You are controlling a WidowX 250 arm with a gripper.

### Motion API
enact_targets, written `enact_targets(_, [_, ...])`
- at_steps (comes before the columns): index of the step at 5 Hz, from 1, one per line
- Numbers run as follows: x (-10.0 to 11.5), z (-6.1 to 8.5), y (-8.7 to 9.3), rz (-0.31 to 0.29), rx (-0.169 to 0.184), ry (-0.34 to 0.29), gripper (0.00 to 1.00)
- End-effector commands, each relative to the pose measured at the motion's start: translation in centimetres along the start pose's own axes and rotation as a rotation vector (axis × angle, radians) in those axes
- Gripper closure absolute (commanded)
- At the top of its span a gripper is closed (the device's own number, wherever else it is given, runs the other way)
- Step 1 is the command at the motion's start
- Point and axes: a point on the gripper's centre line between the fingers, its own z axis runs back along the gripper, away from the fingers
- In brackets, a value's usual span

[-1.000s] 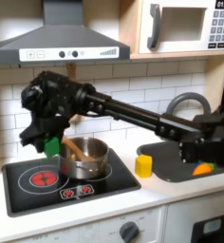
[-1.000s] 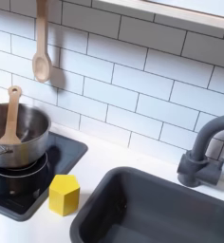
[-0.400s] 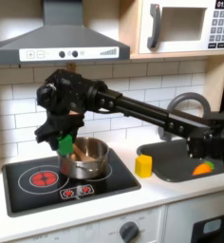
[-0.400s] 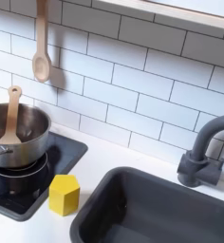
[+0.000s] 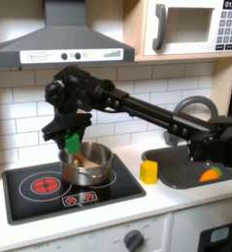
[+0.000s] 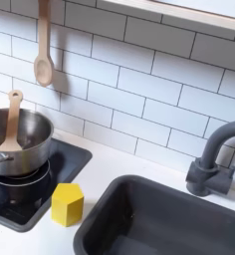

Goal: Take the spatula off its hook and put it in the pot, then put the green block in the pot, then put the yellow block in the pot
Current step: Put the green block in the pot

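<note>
Above the stove, in the first exterior view, the black arm reaches in from about 3 o'clock, its long links slanting up across the white tiles to a bent wrist under the range hood (image 5: 59,39). The gripper (image 5: 72,144) points down from there, clenched on the green block (image 5: 73,143), which hangs just over the rim of the pot (image 5: 86,164) at its 10 o'clock side.

The pot stands on the black cooktop (image 5: 49,187), with the red burner ring (image 5: 46,183) at its 9 o'clock. The spatula (image 5: 80,156) leans inside the pot, its handle slanting up just beside the green block. The yellow block (image 5: 148,172) rests on the counter at the pot's 3 o'clock, between cooktop and sink (image 5: 182,167). A small orange piece (image 5: 209,175) lies in the sink, near the arm's base.

In the second exterior view the spatula's handle rises above the pot's rim, a wooden spoon (image 6: 43,45) hangs on the tiles at the pot's 12 o'clock, and a grey faucet (image 6: 215,159) stands behind the sink.
</note>
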Motion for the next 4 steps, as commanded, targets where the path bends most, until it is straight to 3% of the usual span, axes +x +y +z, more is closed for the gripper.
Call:
enact_targets(1, [0.7,-1.7,-1.1,-0.026,0.029,0.029,1.00])
enact_targets(4, [-0.8,-4.0,-0.7,-0.027,0.040,0.064,1.00])
